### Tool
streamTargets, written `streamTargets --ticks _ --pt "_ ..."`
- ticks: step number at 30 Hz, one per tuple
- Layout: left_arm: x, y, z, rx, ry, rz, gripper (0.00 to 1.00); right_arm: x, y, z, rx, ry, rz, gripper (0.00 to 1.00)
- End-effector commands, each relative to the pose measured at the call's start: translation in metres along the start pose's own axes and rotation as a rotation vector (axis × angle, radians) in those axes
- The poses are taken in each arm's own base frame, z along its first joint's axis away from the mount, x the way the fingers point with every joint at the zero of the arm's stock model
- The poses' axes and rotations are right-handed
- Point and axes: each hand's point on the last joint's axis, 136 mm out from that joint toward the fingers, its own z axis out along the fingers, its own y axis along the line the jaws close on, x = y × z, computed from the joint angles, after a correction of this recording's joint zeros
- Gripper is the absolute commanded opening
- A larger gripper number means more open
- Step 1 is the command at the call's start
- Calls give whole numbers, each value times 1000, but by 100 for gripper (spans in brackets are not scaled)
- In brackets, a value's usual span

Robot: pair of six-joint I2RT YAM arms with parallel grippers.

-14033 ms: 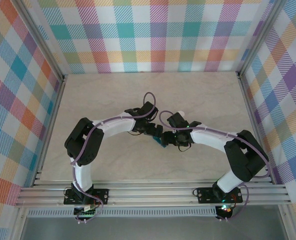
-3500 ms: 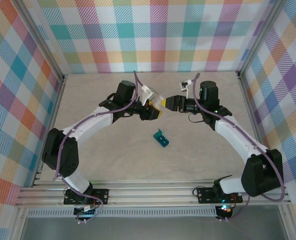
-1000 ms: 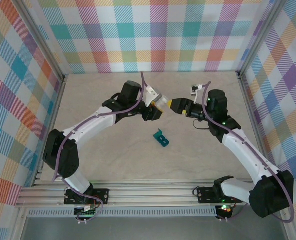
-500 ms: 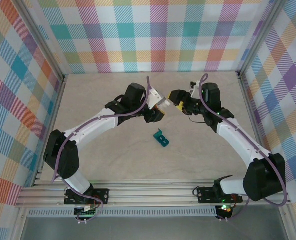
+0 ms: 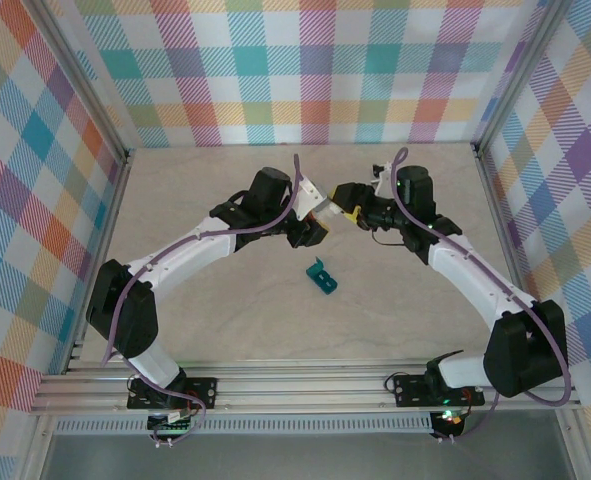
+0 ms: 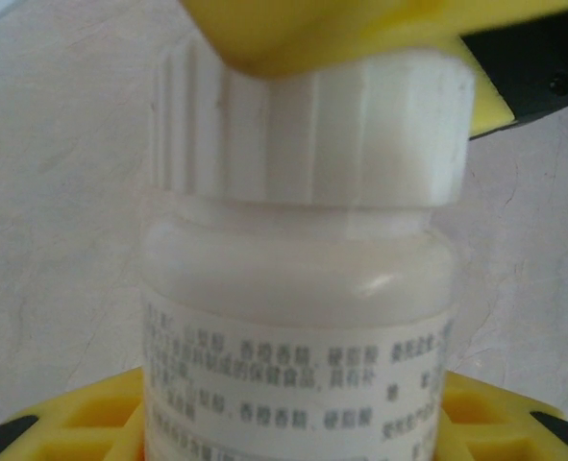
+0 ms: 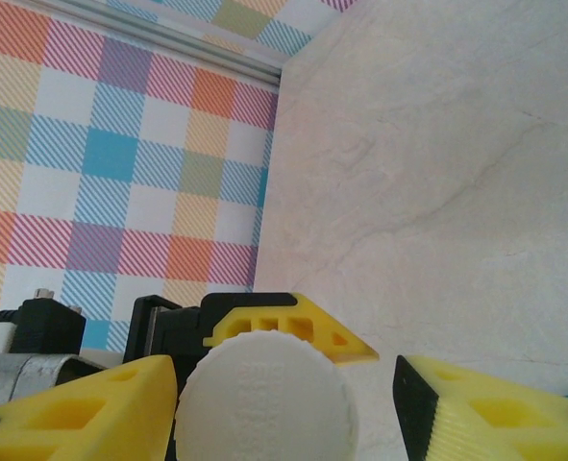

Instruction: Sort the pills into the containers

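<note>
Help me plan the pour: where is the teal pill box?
In the top view the teal pill box lies mid-table, nearer the arm bases than the white bottle.

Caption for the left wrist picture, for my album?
White bottle in the left end effector, a yellow finger of the right end effector against its ribbed cap.

You can read much of the print on the white bottle [image 6: 298, 375]: it is only a little blurred, and the lower edge of the left wrist view cuts off its base. A yellow finger [image 6: 303, 29] of the right pincer [image 5: 343, 205] covers the top of its cap [image 6: 312, 125]. From above, the teal pill box [image 5: 322, 278] is too small to tell whether its lids are up.
</note>
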Motion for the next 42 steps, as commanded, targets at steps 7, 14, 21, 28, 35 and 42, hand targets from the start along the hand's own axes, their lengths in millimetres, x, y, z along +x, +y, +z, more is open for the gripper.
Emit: streamTargets --ticks 7,14,21,28,35,42 --pt "-16 -9 3 34 -33 35 0 6 15 1 -55 31 -42 50" --pt "-16 -20 -1 112 -22 5 0 17 25 0 -134 101 -202 42" --pt "-29 -40 -17 271 -66 -49 0 30 31 -11 -233 153 -406 41" --pt "-33 -36 -20 252 -74 -50 0 25 34 -20 -240 142 -385 58" --pt "-25 -22 -13 173 -51 -38 0 30 37 -36 -204 129 -364 72" --pt "-16 -3 -12 47 -29 -14 0 18 7 -42 -63 42 -214 74"
